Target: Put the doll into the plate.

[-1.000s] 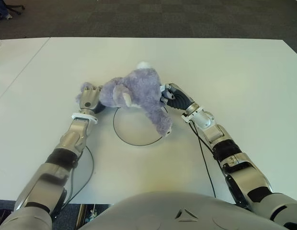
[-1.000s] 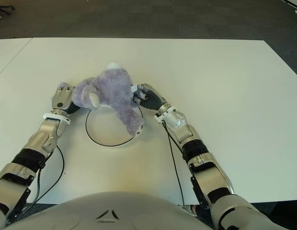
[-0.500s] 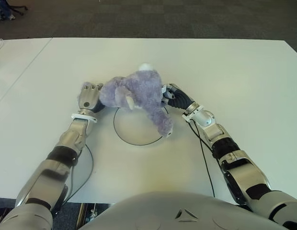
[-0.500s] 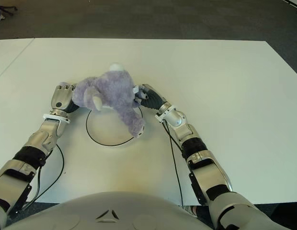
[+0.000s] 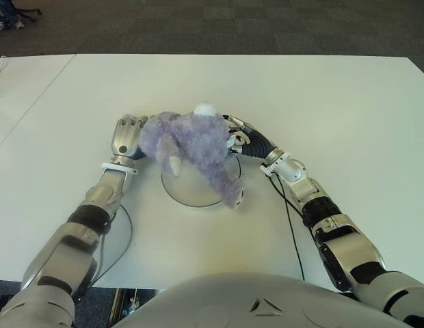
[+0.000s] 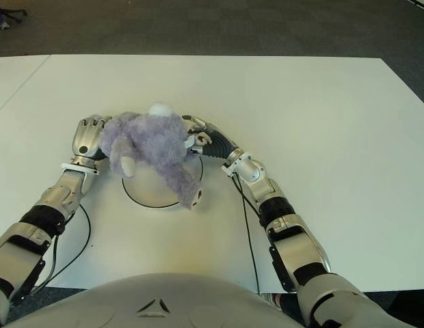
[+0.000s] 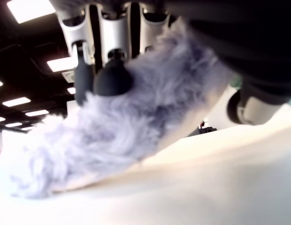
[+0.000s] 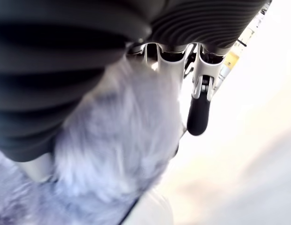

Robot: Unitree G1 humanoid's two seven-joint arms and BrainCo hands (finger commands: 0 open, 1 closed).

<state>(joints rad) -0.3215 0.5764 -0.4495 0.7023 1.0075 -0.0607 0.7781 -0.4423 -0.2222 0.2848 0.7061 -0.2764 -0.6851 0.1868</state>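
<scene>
Lying across the plate (image 5: 181,193), the doll (image 5: 195,145) is a purple plush w/ a white tail tuft at its 12 o'clock end and one leg stretching toward 5 o'clock, foot past the plate rim onto the table (image 5: 349,116). Most of the body covers the plate's 12 o'clock half; bare plate shows only toward 7 o'clock.

Left hand (image 5: 128,137) is pressed against the doll's 9 o'clock side. Left wrist view shows its fingers (image 7: 108,51) curved down into the fur w/ the thumb on the other side of the plush, but it's opening to let go of the doll.

Right hand (image 5: 241,139) sits at the doll's 3 o'clock side, touching fur. Right wrist view: palm and most fingers buried in plush, one finger (image 8: 200,101) sticking out straight beside it, clear of the fur. This hand is opening too, letting go of the doll.

Both forearms angle in from approx. 7 and 5 o'clock. A black cable (image 5: 288,212) runs along the right arm, another loops on the table by the left forearm. Dark carpet (image 5: 219,24) beyond the table's far edge.
</scene>
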